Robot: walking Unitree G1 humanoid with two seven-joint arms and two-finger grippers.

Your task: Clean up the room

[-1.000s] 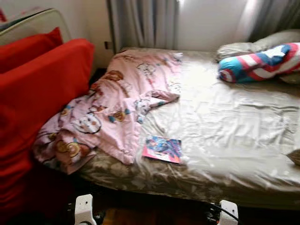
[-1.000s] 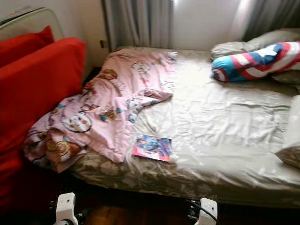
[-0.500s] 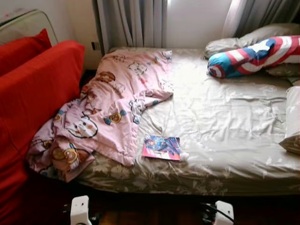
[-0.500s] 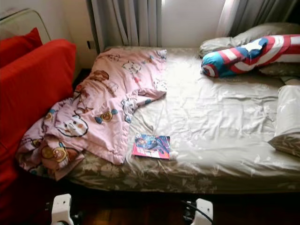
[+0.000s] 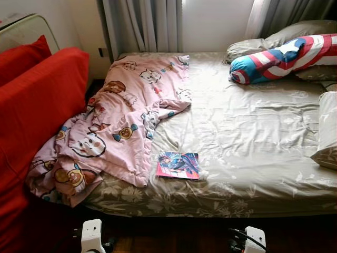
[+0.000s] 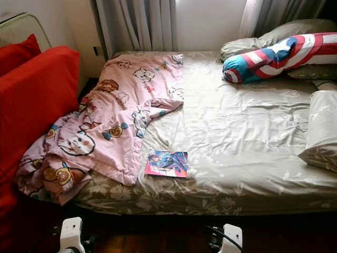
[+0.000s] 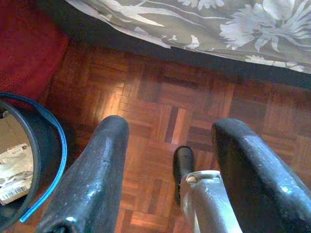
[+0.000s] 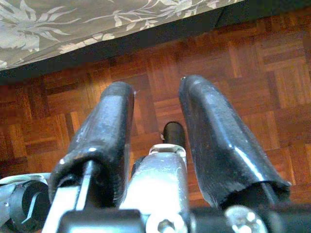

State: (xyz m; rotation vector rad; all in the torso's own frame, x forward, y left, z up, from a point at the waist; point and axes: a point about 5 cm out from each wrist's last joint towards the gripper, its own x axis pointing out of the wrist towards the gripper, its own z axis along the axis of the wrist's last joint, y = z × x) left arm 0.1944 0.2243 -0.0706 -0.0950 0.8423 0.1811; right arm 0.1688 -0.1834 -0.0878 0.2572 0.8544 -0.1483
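A bed (image 5: 253, 137) with a beige floral sheet stands before me. A crumpled pink cartoon blanket (image 5: 121, 126) covers its left part and hangs over the near left corner. A colourful book (image 5: 178, 165) lies flat near the front edge, beside the blanket. A red, white and blue bolster (image 5: 281, 58) rests at the far right by grey pillows (image 5: 287, 37). My left gripper (image 7: 167, 141) hangs open over the parquet floor by the bed's edge. My right gripper (image 8: 155, 104) is open too, low over the floor.
A red sofa (image 5: 37, 116) with a red cushion stands close on the left. A blue-rimmed bin (image 7: 24, 160) holding paper sits on the floor by my left gripper. Another pillow (image 5: 327, 132) lies at the right edge. Curtains (image 5: 142, 26) hang behind.
The camera has shifted and steadied, so the bed now sits sharper and slightly further left and higher in view. Nothing on the bed has moved.
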